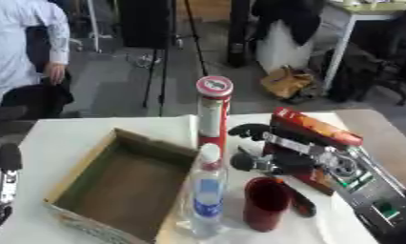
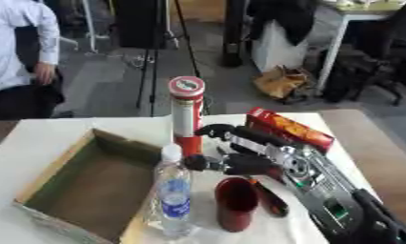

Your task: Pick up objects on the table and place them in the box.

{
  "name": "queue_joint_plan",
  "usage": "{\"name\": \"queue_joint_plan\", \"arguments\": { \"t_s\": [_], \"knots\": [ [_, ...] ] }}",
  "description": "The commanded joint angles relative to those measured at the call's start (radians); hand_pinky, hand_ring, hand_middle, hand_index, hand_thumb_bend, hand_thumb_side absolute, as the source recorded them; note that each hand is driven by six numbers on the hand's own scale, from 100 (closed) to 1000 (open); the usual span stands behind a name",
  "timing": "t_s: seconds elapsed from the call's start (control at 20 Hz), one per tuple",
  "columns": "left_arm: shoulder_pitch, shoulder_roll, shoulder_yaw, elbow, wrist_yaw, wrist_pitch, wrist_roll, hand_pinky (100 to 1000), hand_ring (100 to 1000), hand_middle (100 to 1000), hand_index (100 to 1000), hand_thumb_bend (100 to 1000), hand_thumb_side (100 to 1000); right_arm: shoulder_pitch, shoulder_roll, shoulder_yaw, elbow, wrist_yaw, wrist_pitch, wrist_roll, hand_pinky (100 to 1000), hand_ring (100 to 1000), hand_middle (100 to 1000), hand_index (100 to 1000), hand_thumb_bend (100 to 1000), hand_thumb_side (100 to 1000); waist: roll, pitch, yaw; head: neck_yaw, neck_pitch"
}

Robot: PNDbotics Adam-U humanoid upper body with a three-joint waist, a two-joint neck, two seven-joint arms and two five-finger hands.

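Box (image 1: 123, 183) sits open on the left part of the white table (image 1: 65, 131), cardboard, nothing visible inside it. Left eye view: right next to its near-right edge stands a clear water bottle (image 1: 206, 193) w/ white cap and blue label, and behind that a tall red and white tube can (image 1: 213, 114), upright, red lid up. Dark red cup (image 1: 266, 202) stands just right of the bottle, w/ a dark oblong thing (image 1: 301, 202) lying beside it, can't tell what it is. Red flat carton (image 1: 316, 126) lies tilted at the far right. Right hand (image 1: 277, 152) comes in from lower right, fingers spread and a bit curled, reaching toward the tube can, holding nothing afaict. Left hand (image 1: 6, 159) only shows at the left edge, can't tell its state. Right eye view: same layout, right hand's fingertips (image 2: 208, 130) are just beside the tube can, thumb lower down near the bottle cap; whether they touch the can, can't tell.
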Motion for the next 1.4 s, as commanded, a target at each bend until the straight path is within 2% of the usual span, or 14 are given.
{"name": "queue_joint_plan", "arguments": {
  "t_s": [0.05,0.9,1.2,1.4],
  "knots": [
    [-0.008,0.006,0.001,-0.015,0.003,0.0,-0.006,844,833,768,755,100,859,-0.014,0.002,-0.004,-0.016,-0.008,-0.006,0.01,1000,1000,1000,1000,796,1000,-0.002,-0.014,0.001,-0.003,-0.009],
    [-0.009,0.005,-0.001,-0.015,0.003,0.002,-0.027,843,827,762,751,100,844,-0.017,0.023,0.019,-0.024,0.01,-0.032,0.066,1000,1000,1000,1000,799,996,-0.006,-0.01,0.004,-0.006,-0.008],
    [-0.008,0.004,-0.003,-0.015,0.004,0.002,-0.034,843,827,762,751,100,842,-0.024,0.032,0.027,-0.011,0.024,-0.03,0.063,1000,1000,1000,1000,799,994,-0.009,-0.01,0.007,-0.007,-0.012],
    [-0.006,0.004,-0.003,-0.015,0.005,0.002,-0.036,843,827,762,751,100,841,-0.029,0.04,0.033,-0.001,0.048,-0.035,0.065,1000,1000,1000,1000,818,961,-0.008,-0.009,0.009,-0.01,-0.014]
  ]
}}
